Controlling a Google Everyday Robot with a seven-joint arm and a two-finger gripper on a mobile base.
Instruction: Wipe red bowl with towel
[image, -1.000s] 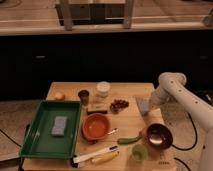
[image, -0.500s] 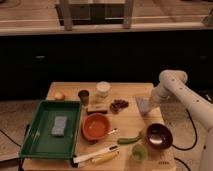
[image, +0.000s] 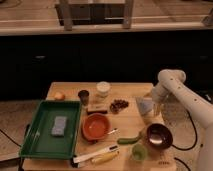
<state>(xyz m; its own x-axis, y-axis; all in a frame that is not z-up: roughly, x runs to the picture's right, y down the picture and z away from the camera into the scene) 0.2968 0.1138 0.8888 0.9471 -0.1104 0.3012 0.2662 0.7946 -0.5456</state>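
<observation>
The red bowl (image: 95, 126) sits upright near the middle of the wooden table (image: 125, 125), just right of the green tray. The grey-blue towel (image: 144, 105) is bunched up at the right side of the table, about a bowl's width right of the red bowl. My gripper (image: 151, 103) comes down from the white arm (image: 172, 82) on the right. It is right at the towel's upper right edge, touching or just above it.
A green tray (image: 35, 142) holding a grey-blue sponge block (image: 59, 126) lies at the left. A dark bowl (image: 159, 135), green cup (image: 139, 151) and green vegetable (image: 129, 140) are front right. A white cup (image: 103, 88), dark cup (image: 83, 95) and brown pieces (image: 118, 105) stand behind the bowl.
The arm has barely shifted. The gripper stays at the towel in the same spot, and the bowl has not moved.
</observation>
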